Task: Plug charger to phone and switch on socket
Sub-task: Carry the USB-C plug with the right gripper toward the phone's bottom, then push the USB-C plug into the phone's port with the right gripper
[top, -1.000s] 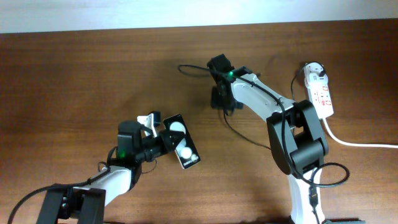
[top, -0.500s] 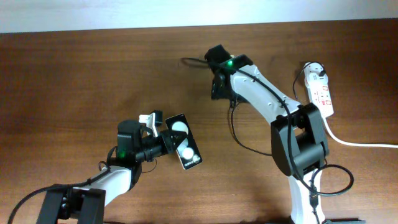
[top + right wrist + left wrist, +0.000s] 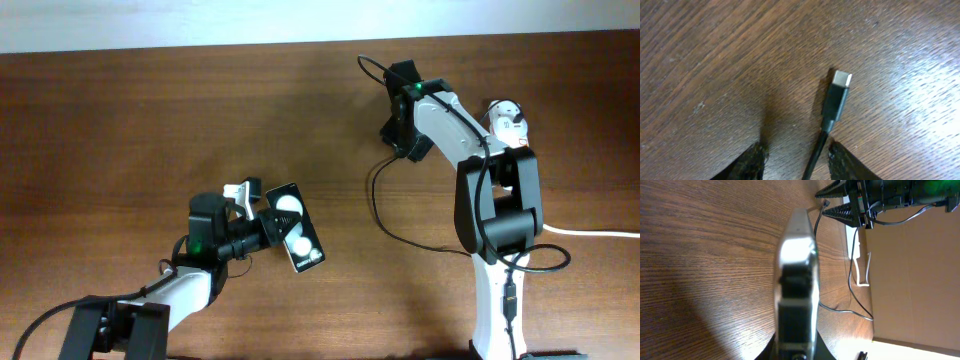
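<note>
Charger [image 3: 836, 97]: the USB-C style tip poked out ahead of the right gripper [image 3: 796, 150], metal end toward the top of the wrist frame, just above the wood. That claw was still partly open, closing on the black cable right behind the connector, with a fingertip on either side. In the overhead view this sat upper centre-right. The cable dropped from there toward mid-frame and curved right under the arm.

Phone [image 3: 295, 230] was at lower centre-left, well apart from the charger tip. Its screen faced up with two white reflections. The left gripper [image 3: 268, 230] was clamped on its long left edge; the left wrist view showed the phone edge-on between the fingers. It was held up clear of the table [image 3: 150, 120].

Socket [image 3: 519, 130] was at the upper right, partly hidden behind the right arm. Its thick white cord [image 3: 590, 232] ran off the right edge.
</note>
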Robot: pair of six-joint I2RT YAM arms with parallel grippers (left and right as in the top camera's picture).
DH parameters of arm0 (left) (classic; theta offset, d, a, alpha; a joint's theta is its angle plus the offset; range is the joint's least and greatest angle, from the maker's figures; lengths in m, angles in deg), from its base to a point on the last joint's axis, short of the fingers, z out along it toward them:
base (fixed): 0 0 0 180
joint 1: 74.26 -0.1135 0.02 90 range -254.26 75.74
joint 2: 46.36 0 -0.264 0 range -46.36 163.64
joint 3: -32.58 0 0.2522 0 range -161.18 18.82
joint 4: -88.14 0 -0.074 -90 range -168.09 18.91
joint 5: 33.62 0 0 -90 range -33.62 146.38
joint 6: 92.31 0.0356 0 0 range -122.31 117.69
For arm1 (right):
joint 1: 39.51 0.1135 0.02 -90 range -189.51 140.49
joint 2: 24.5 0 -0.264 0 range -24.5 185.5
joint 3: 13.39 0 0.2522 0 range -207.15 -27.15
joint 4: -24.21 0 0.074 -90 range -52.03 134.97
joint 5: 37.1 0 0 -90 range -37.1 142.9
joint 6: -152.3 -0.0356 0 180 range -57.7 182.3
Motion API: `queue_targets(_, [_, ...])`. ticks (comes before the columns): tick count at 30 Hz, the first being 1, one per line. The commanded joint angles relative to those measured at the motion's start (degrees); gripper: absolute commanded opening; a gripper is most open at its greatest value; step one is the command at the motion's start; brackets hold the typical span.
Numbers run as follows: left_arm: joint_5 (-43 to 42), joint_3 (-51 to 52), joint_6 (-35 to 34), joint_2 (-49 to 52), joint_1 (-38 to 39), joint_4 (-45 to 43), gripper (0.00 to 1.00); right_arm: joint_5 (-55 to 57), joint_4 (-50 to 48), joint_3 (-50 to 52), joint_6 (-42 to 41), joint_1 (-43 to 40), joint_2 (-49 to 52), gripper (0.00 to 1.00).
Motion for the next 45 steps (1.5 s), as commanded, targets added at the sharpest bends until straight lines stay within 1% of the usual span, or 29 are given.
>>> queue_targets(1, [-1.0, -0.6, 1.1, -0.2, 0.2, -0.6, 0.03, -4.0, 0.0, 0.2, -0.5, 0.5, 2.4, 0.34])
queue_targets(2, [-1.0, -0.6, 1.1, -0.2, 0.2, -0.6, 0.02, -4.0, 0.0, 0.2, -0.5, 0.5, 2.4, 0.25])
queue_targets(3, [-1.1, -0.6, 1.1, -0.2, 0.2, -0.6, 0.03, -4.0, 0.1, 0.2, -0.5, 0.5, 2.4, 0.12])
queue_targets(4, [-1.1, -0.6, 1.1, -0.2, 0.2, -0.6, 0.02, -4.1, 0.4, 0.2, 0.0, 0.5, 2.4, 0.04])
queue_targets(6, [-1.1, -0.6, 1.1, -0.2, 0.2, -0.6, 0.0, -6.4, 0.5, 0.1, 6.4, 0.5, 2.0, 0.04])
queue_targets(7, [-1.1, -0.6, 1.1, -0.2, 0.2, -0.6, 0.0, -10.1, 0.7, 0.1, 12.0, 0.5, 0.5, 0.04])
queue_targets(9, [-2.8, -0.6, 1.0, -0.2, 0.0, -0.8, 0.0, -15.4, 3.2, 0.0, 19.5, 0.5, -4.7, 0.04])
queue_targets(10, [-4.9, -0.6, 0.0, -0.2, -1.0, -0.8, 0.0, -18.1, 6.3, 0.0, 24.5, 0.5, -9.4, 0.04])
queue_targets(12, [-10.8, -0.6, -4.0, -0.2, -4.7, -0.8, 0.0, -24.9, 13.2, 0.0, 33.0, 0.5, -17.3, 0.04])
queue_targets(14, [-15.6, -0.6, -11.4, -0.2, -7.0, -0.8, 0.0, -33.4, 19.9, 0.1, 40.7, 0.5, -24.3, 0.04])
queue_targets(16, [-17.9, -0.6, -20.3, -0.2, -7.3, -0.8, 0.0, -40.5, 25.3, 0.7, 47.1, 0.5, -30.6, 0.04])
queue_targets(17, [-18.0, -0.6, -23.8, -0.2, -7.3, -0.9, 0.0, -43.6, 26.5, 1.7, 50.2, 0.5, -33.4, 0.04])
queue_targets(18, [-18.3, -0.6, -25.9, -0.2, -7.3, -3.5, 0.0, -45.0, 28.2, 3.2, 53.6, 0.5, -36.5, 0.04])
queue_targets(19, [-19.2, -0.6, -28.1, -0.2, -7.3, -7.2, 0.0, -45.0, 28.5, 4.6, 53.8, 0.5, -38.0, 0.04])
queue_targets(20, [-20.0, -0.6, -32.4, -0.2, -7.3, -13.1, 0.0, -45.0, 28.5, 8.4, 53.8, 0.5, -40.8, 0.04])
queue_targets(21, [-20.8, -1.0, -38.3, -0.2, -7.3, -22.4, 0.0, -46.8, 27.5, 16.8, 55.3, 0.5, -45.7, 0.04])
queue_targets(22, [-21.7, -2.1, -42.3, -0.2, -7.3, -26.6, 0.0, -47.4, 24.8, 23.7, 55.2, 0.5, -49.9, 0.04])
queue_targets(25, [-21.7, -5.3, -42.7, -0.2, -7.3, -26.4, 0.0, -49.9, 16.6, 42.0, 55.0, 0.5, -61.9, 0.04])
queue_targets(26, [-21.7, -6.7, -42.7, -0.2, -7.3, -26.2, 0.0, -49.9, 15.9, 44.7, 54.9, 0.5, -63.8, 0.04])
queue_targets(27, [-21.7, -8.6, -42.6, -0.2, -7.3, -23.9, 0.0, -49.7, 15.6, 46.7, 54.8, 0.5, -65.6, 0.04])
queue_targets(30, [-20.9, -11.1, -42.6, -0.2, -6.8, -22.1, 0.0, -50.0, 15.7, 47.0, 53.7, 2.8, -66.8, 0.04])
queue_targets(31, [-18.8, -11.2, -42.6, -0.2, -5.7, -22.1, 0.0, -49.9, 14.8, 47.0, 52.7, 6.9, -66.8, 0.04])
queue_targets(33, [-17.9, -11.2, -42.3, 0.2, -4.3, -22.1, 0.0, -47.9, 10.6, 47.0, 47.0, 12.8, -66.8, 0.04])
queue_targets(34, [-17.1, -11.2, -39.3, 0.3, -3.6, -22.1, 0.0, -43.6, 7.0, 47.0, 41.7, 17.1, -66.8, 0.04])
queue_targets(36, [-17.7, -11.2, -38.7, 0.3, -3.4, -22.1, 0.0, -35.7, 5.2, 47.0, 34.3, 22.6, -66.8, 0.04])
queue_targets(37, [-17.9, -11.2, -38.7, 0.3, -3.4, -22.1, 0.0, -34.2, 5.1, 47.0, 32.0, 24.7, -66.8, 0.04])
queue_targets(39, [-19.1, -11.2, -37.5, 0.3, -3.4, -22.1, 0.0, -33.9, 4.7, 47.0, 29.5, 25.8, -66.8, 0.04])
queue_targets(43, [-21.0, -11.2, -37.4, 0.3, -3.4, -22.1, 0.0, -34.0, 3.5, 47.0, 29.4, 25.8, -66.8, 0.04])
queue_targets(45, [-21.0, -11.2, -37.4, 0.3, -3.4, -22.1, 0.0, -33.1, 3.0, 47.0, 26.3, 25.8, -66.8, 0.04])
